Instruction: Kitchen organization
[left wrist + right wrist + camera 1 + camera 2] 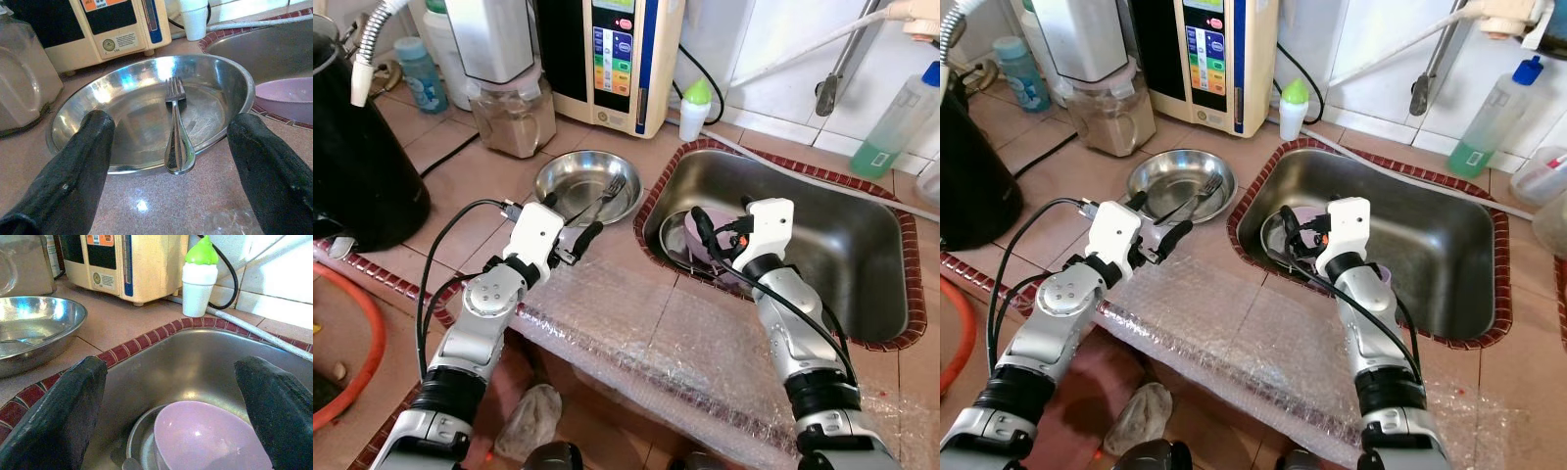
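Steel is what I see most: a shallow metal dish (pixel 587 186) sits on the tiled counter (pixel 440 147) just left of the sink (pixel 862 245), and a fork (pixel 176 127) lies in it, prongs toward the middle of the dish and handle resting over the near rim. My left claw (pixel 570 227) hovers low at that near rim with its two black fingers (pixel 73 176) spread wide apart, one on each side of the fork handle, holding nothing. My right claw (pixel 1293 235) hangs over the left part of the sink basin, its fingers (pixel 58 416) also wide apart and empty. Below it a pale purple bowl (pixel 210 440) rests inside a round metal pan (pixel 139 445) at the bottom of the sink. A sheet of bubble wrap (pixel 656 333) covers the counter's front edge under both my arms. Behind the dish stand a cream appliance with coloured buttons (pixel 617 59) and a small white bottle with a green cap (pixel 695 108).
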### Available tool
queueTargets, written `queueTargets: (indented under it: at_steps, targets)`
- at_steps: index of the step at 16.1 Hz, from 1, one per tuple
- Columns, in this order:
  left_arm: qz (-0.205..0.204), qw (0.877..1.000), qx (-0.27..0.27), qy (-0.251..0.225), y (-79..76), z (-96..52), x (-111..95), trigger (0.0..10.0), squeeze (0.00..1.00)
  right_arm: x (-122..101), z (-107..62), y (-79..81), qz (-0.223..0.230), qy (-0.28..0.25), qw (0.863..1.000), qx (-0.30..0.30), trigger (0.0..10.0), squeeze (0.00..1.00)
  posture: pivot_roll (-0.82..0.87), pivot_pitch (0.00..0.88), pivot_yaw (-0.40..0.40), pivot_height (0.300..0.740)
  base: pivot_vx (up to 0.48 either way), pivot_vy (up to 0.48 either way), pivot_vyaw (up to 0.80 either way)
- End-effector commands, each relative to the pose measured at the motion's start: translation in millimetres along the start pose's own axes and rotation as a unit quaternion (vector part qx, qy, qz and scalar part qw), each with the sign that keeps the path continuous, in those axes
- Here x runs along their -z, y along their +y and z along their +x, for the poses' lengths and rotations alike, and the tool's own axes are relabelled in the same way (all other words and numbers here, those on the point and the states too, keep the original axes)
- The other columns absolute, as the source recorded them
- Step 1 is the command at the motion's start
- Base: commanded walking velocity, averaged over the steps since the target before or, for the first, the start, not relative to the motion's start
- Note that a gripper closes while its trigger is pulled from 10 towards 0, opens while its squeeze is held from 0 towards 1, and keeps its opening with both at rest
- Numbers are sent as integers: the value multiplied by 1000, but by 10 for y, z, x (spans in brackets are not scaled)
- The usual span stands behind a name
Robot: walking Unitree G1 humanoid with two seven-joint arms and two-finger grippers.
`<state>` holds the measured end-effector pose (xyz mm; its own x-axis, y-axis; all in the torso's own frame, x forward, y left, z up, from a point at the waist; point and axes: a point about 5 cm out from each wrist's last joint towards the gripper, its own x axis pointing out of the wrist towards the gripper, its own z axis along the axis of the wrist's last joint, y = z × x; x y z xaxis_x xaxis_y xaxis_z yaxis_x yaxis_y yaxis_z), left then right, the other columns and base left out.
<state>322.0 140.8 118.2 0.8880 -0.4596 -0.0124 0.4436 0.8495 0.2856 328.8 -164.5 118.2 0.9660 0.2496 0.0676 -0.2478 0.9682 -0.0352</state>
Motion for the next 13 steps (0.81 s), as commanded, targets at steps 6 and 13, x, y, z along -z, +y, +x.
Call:
queueTargets:
  at_steps: [6, 13]
  targets:
    - [-14, 1000, 18, -2, 38, -8, 24, 0, 0, -115, -80, 331, 22, -8, 987, -160, 10000, 0, -40, 73, 16, 740, 0, 0, 0]
    - [-39, 999, 22, -6, 72, -44, 42, 0, 0, -80, -145, 436, 11, 27, 970, -239, 10000, 0, -24, 66, 5, 740, 0, 0, 0]
